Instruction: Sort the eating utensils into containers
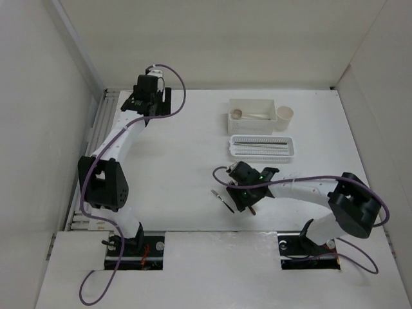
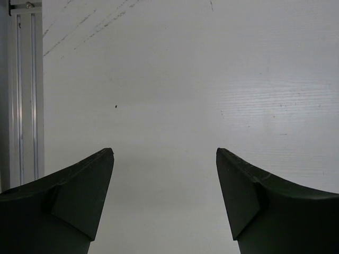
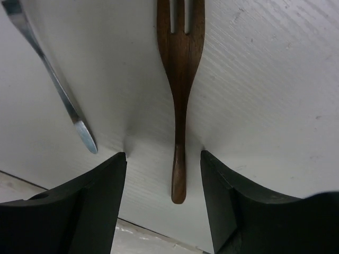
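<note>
Right gripper (image 3: 163, 153): fingers apart, low at table (image 3: 265, 79), straddling handle end of brown fork (image 3: 180, 95); fingertips clear of handle on both sides. Brown fork flat on table, tines pointing away from wrist camera. Silver fork (image 3: 55, 87) beside it, apart, mostly handle in view.

Left gripper (image 2: 164, 151): fingers wide apart, holding nothing, over table at far left corner.

Far side: box (image 1: 253, 131) holding beige spoon (image 1: 239, 114); cup (image 1: 285, 116) just beside box; basket (image 1: 262, 156) nearer arms, chopsticks (image 1: 264, 147) inside.

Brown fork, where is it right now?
In the right wrist view, the brown fork lies flat on the table between the fingers of the open right end effector, with the silver fork at picture-left of it.
</note>
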